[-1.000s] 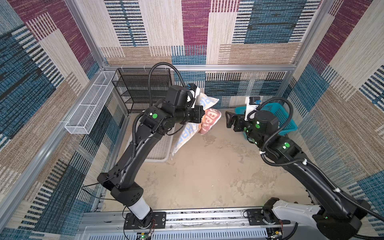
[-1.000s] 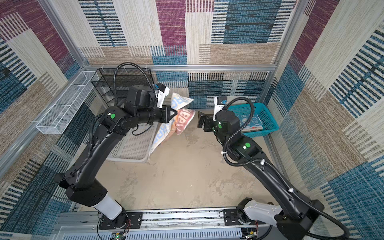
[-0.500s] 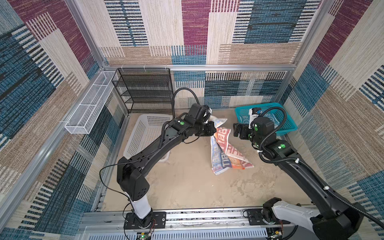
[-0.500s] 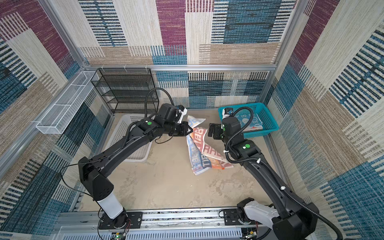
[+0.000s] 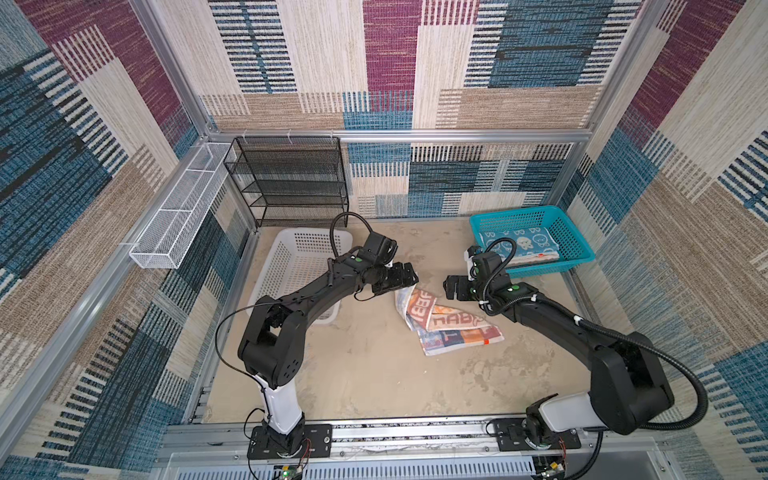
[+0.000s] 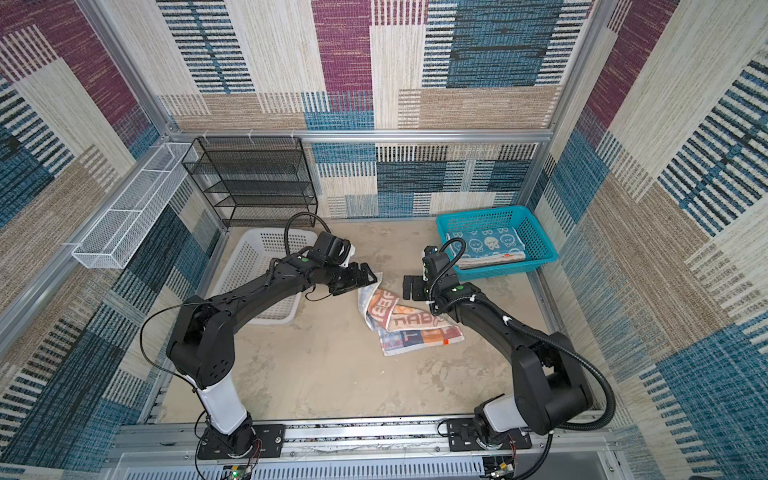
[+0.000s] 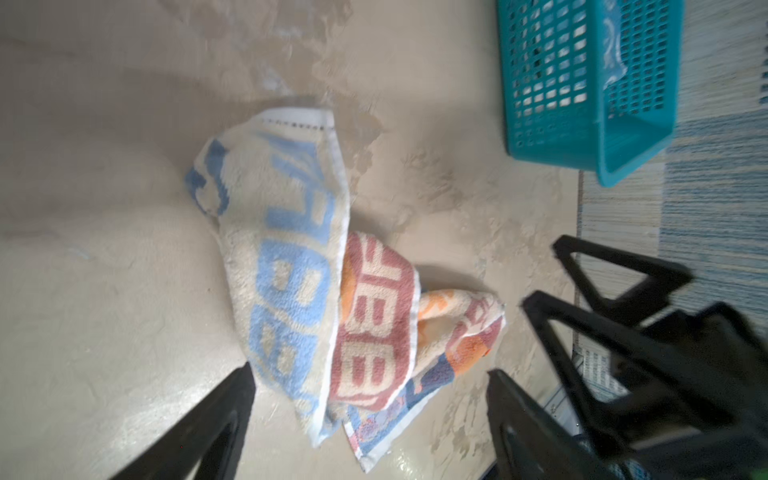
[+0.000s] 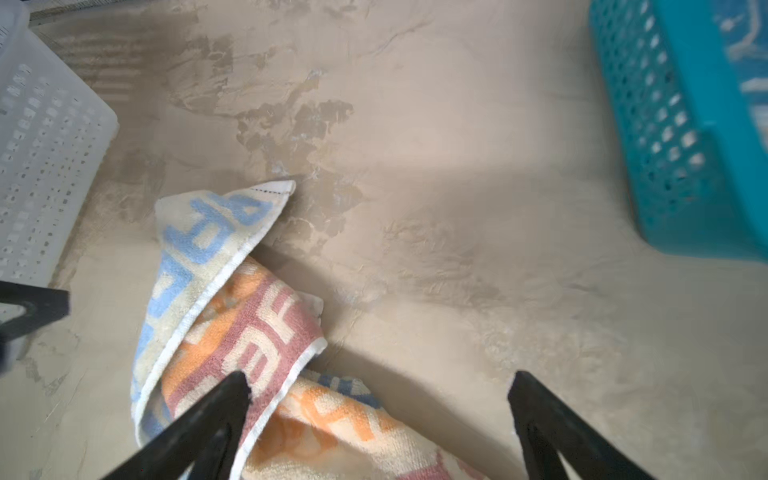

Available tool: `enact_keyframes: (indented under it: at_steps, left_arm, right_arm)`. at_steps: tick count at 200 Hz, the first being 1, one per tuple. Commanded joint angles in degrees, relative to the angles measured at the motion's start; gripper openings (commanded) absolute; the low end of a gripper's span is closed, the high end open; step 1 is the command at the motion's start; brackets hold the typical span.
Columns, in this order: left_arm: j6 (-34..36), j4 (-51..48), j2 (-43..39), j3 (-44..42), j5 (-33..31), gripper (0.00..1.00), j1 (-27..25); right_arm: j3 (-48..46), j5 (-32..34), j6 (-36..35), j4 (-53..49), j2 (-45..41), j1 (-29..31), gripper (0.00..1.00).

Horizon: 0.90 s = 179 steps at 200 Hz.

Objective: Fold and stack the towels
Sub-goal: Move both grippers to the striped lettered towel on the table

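The lettered towel (image 5: 449, 322) (image 6: 409, 322) lies crumpled and half-folded on the tabletop (image 5: 353, 374), about mid-way across, its blue-lettered flap turned over the pink and orange blocks (image 7: 299, 270). Nothing holds it.

Just beyond the towel, at its far-left corner, is the left end effector (image 5: 409, 277) (image 6: 368, 279). Its fingers (image 7: 216, 415) are spread wide with nothing between them but the cloth lying below. Whether a fingertip brushes that corner I cannot tell.

At the towel's far-right side is the right end effector (image 5: 451, 286) (image 6: 409, 288), also spread wide and empty. In its wrist view one finger (image 8: 208, 415) crosses in front of the pink block.

Left of the towel, behind the left arm, sits the white basket (image 5: 291, 266).

Farther back and right of the towel is the teal basket (image 5: 582, 249) (image 6: 544, 249). A folded blue towel (image 5: 519, 245) (image 6: 486, 245) lies flat inside, with what looks like another folded cloth under it.

Farthest from the towel, by the back wall, is a black rack (image 5: 291, 183).
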Motion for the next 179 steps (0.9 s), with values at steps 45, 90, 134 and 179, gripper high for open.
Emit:
enact_keyframes:
  at_steps: [45, 90, 134, 179]
  left_arm:
    - [1.0, -0.6, -2.1, -2.1, 0.4, 0.93, 2.0]
    - [1.7, -0.1, -4.9, -6.2, 0.7, 0.94, 3.8]
    - [2.2, -0.5, -5.2, -6.2, 1.7, 0.94, 4.0]
    - [1.4, 0.7, -5.5, -5.9, 3.0, 0.94, 4.0]
  right_arm:
    - [3.0, -18.1, 6.1, 8.1, 11.3, 0.1, 0.89]
    - [2.3, -21.2, 8.9, 9.4, 13.8, 0.1, 0.75]
    - [3.1, -21.2, 10.0, 9.9, 15.9, 0.0, 0.38]
    - [8.6, -12.2, 5.9, 1.8, 11.5, 0.3, 0.05]
